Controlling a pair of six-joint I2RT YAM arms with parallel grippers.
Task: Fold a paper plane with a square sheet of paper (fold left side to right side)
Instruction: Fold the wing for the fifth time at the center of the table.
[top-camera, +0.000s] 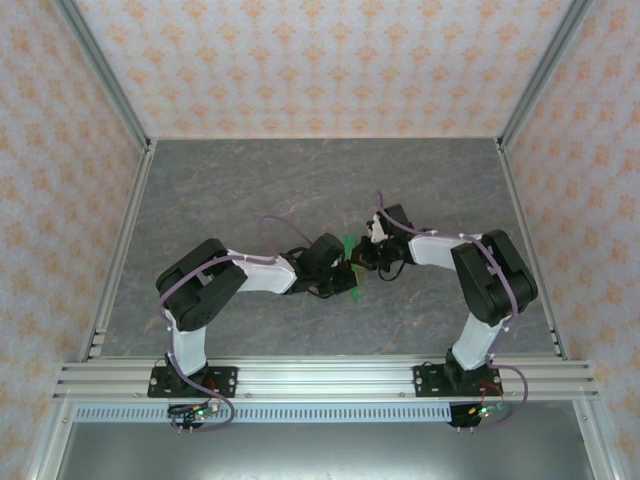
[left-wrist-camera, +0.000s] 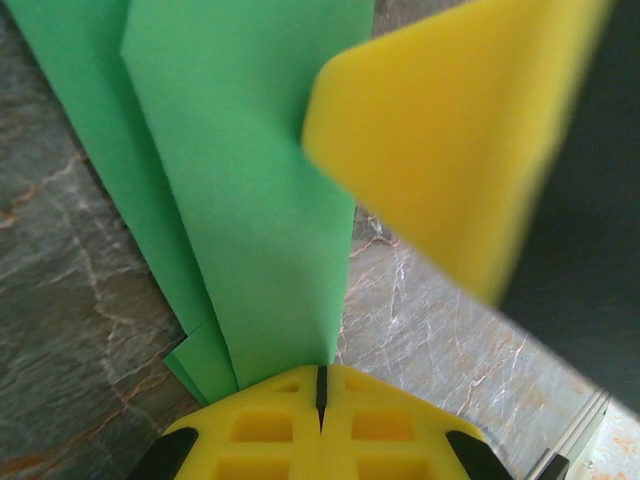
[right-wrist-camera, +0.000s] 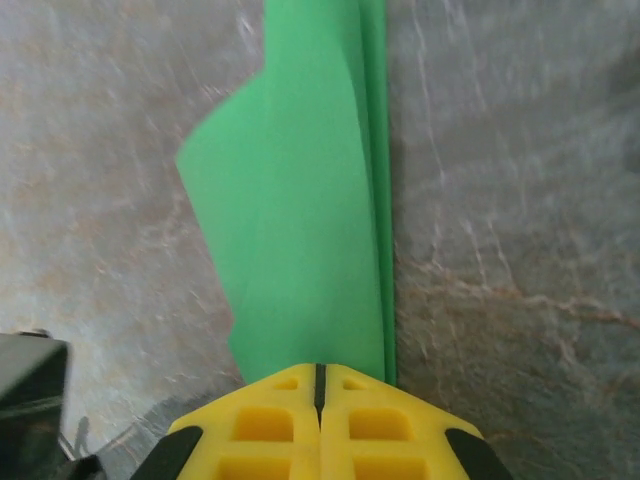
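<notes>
The square sheet of paper (top-camera: 350, 245) is bright green and folded into a slim, many-layered paper plane shape. It lies on the table's middle between the two arms. In the left wrist view the paper (left-wrist-camera: 250, 180) runs up and away from my left gripper (left-wrist-camera: 322, 370), whose yellow jaws are shut on its near end. A yellow finger (left-wrist-camera: 440, 130) of the other gripper looms at upper right. In the right wrist view my right gripper (right-wrist-camera: 320, 368) is shut on the paper (right-wrist-camera: 300, 220), which stretches away with layered edges along its right side. The two grippers (top-camera: 352, 266) meet tip to tip.
The grey marbled table (top-camera: 300, 190) lies below, ringed by patterned walls and aluminium posts (top-camera: 125, 230). An aluminium rail (top-camera: 320, 378) runs along the near edge with both arm bases on it. Purple cables loop over the arms.
</notes>
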